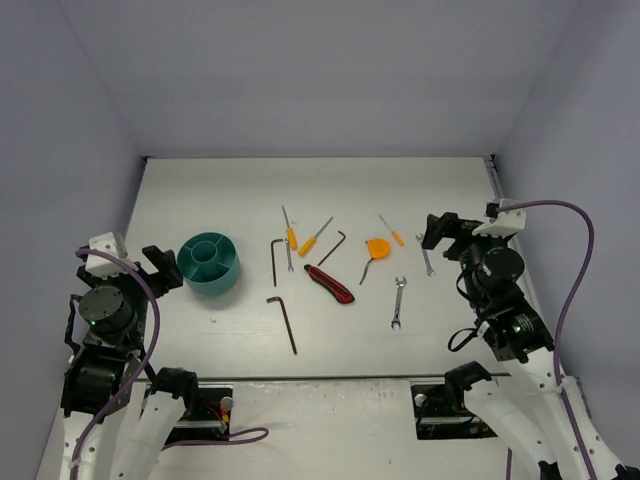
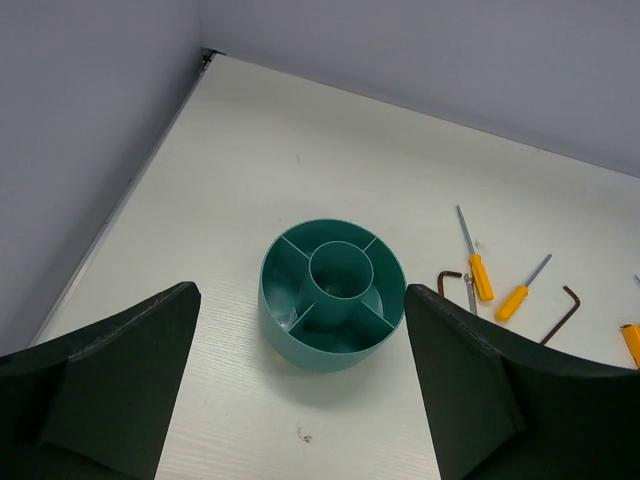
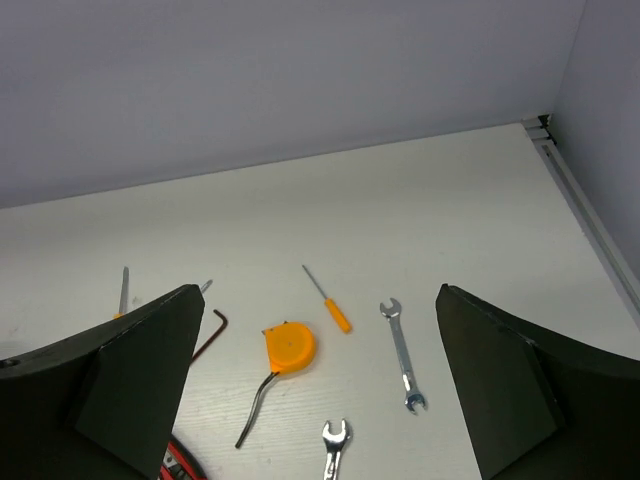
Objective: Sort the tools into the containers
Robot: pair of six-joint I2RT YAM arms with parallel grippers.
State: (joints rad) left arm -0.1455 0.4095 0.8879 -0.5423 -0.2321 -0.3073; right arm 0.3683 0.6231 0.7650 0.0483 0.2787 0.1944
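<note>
The teal divided bowl (image 1: 210, 262) stands at the left, and its compartments look empty in the left wrist view (image 2: 320, 355). My left gripper (image 1: 158, 266) is open just left of it. The tools lie mid-table: three dark hex keys (image 1: 283, 322), three orange-handled screwdrivers (image 1: 315, 237), silver wrenches (image 1: 397, 302), a red-and-black utility knife (image 1: 330, 284) and an orange-headed tool (image 1: 375, 249). My right gripper (image 1: 440, 232) is open and empty, above the orange-headed tool (image 3: 288, 347), a screwdriver (image 3: 331, 302) and a wrench (image 3: 402, 355).
Grey walls close the table on three sides. A metal rail (image 1: 492, 172) runs along the right edge. The arm bases and cables (image 1: 200, 405) sit at the near edge. Bare table surface lies behind the tools.
</note>
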